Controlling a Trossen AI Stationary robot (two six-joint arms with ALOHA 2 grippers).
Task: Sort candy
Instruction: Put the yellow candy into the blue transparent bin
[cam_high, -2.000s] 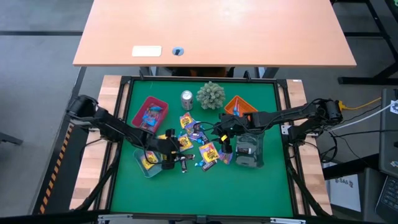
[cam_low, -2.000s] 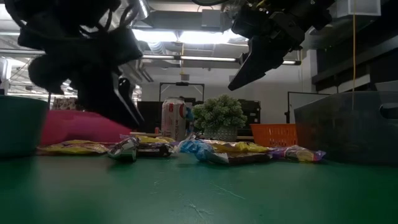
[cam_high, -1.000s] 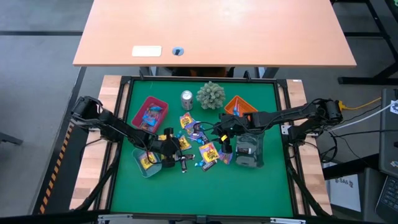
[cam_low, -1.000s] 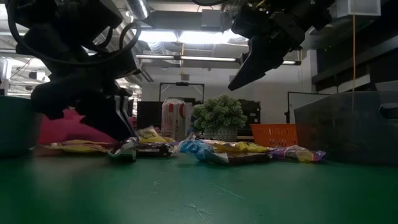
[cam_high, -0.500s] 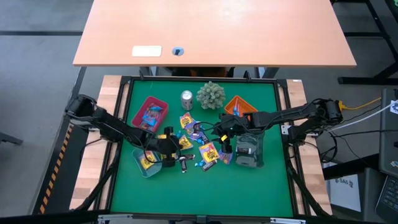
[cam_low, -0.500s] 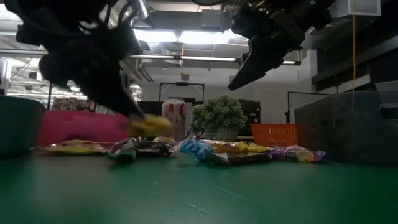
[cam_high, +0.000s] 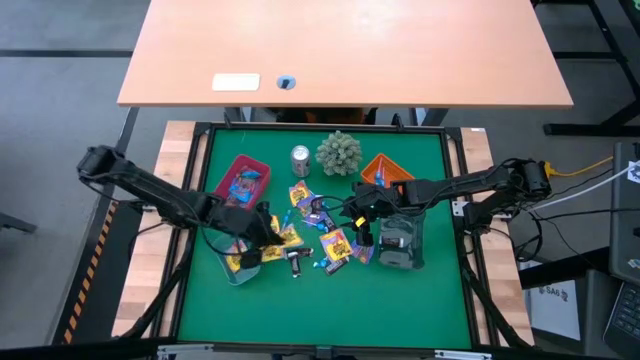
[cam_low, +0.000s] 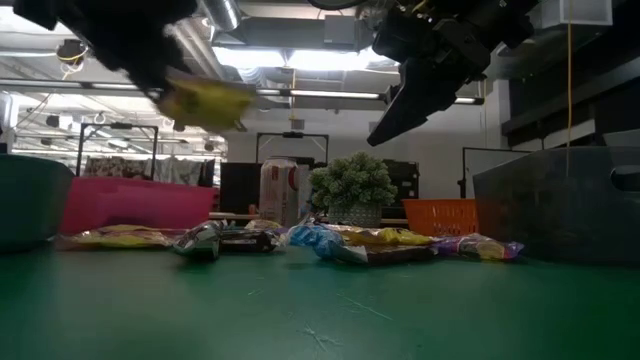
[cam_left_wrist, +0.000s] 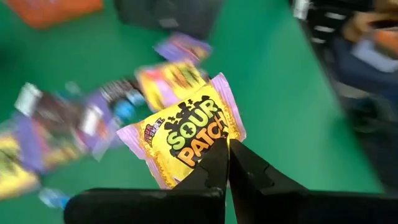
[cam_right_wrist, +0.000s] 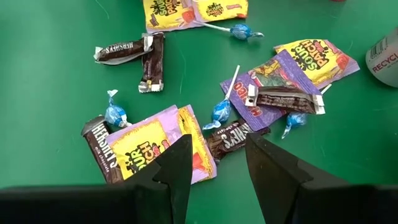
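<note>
On the green desk (cam_high: 420, 290), the teal bin (cam_high: 232, 262) serves as the landmark: it sits at the near-left edge of the candy scatter (cam_high: 322, 235), with the pink tray (cam_high: 240, 180) beyond it and the dark grey bin (cam_high: 402, 240) across the scatter. The left hand (cam_high: 262, 240) hangs in the air just beside the teal bin's scatter-side rim, fingers pinched tight on the edge of a yellow Sour Patch packet (cam_left_wrist: 186, 134). The packet juts out ahead of the fingertips, its long axis mostly crosswise to them. The bin lies a short way back toward the left arm's base, so the drop probably calls for a small retreat. The right hand (cam_right_wrist: 216, 163) waits above the scatter, far from the teal bin, fingers apart and empty.
</note>
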